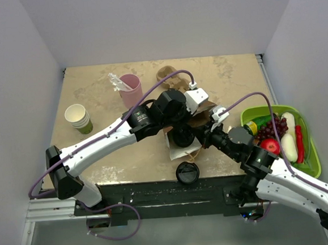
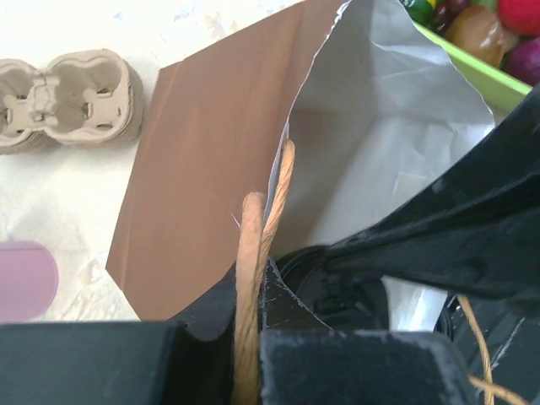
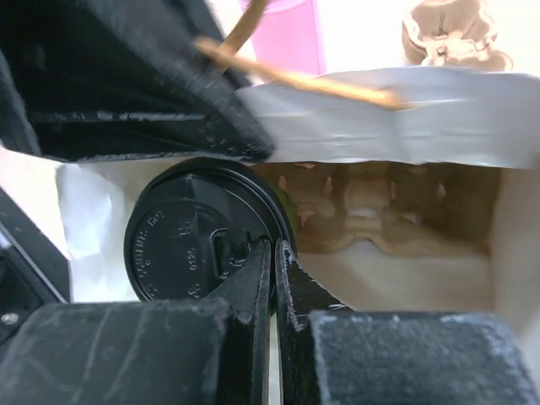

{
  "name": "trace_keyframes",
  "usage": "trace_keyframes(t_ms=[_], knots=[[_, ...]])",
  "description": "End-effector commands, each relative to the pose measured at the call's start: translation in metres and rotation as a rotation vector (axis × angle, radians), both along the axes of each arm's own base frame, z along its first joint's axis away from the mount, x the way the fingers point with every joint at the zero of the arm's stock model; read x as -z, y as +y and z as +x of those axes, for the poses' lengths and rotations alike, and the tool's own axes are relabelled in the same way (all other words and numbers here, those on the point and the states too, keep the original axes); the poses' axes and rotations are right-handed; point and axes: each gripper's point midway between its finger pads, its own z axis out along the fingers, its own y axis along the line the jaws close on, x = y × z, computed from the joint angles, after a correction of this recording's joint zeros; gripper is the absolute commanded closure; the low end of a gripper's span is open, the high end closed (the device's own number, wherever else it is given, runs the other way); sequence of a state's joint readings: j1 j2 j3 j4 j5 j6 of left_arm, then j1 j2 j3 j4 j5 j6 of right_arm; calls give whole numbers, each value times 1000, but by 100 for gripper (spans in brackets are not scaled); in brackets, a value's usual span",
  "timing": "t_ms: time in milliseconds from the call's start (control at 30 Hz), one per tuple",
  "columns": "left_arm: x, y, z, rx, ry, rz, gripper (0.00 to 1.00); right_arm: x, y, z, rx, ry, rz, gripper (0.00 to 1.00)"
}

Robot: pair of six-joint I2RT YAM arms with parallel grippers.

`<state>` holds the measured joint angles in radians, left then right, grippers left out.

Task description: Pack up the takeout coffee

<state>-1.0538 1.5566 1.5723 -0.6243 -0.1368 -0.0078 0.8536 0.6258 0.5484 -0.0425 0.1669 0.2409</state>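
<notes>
Twine handle [image 2: 251, 253] of the bag [image 2: 202, 169] is clamped in my left gripper [image 2: 251, 337], lifting the bag's mouth.

At that mouth my right gripper [image 3: 273, 270], fingers pressed together, meets the coffee [image 3: 190, 245], which sits just inside. A cup tray [image 3: 371, 211] deeper in may block it, so seating remains.

From above, a loose lid [image 1: 187, 172] lies outside the mouth.

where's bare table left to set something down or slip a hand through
Bare table: the far right corner between the cup carrier and the green basket; the near left strip between the paper cup stack and the loose black lid. Crowded centre: left hand, right hand, paper bag, takeout coffee.
</notes>
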Motion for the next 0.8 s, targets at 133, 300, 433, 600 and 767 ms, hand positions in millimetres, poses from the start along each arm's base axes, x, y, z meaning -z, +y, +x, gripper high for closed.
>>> trace_keyframes(t_ms=[133, 300, 433, 600, 767], knots=[[-9, -19, -2, 5, 57, -74, 100, -12, 16, 3, 63, -62, 55, 100], [-7, -20, -6, 22, 73, -78, 100, 0, 16, 12, 131, -33, 58, 100], [-7, -21, -11, 52, 81, -89, 100, 5, 17, 15, 141, -46, 43, 100], [-12, -22, -15, 81, 73, -98, 100, 10, 18, 13, 96, -115, -22, 100], [-13, -17, -15, 98, 83, -91, 100, 5, 23, 10, -7, -244, -164, 100]])
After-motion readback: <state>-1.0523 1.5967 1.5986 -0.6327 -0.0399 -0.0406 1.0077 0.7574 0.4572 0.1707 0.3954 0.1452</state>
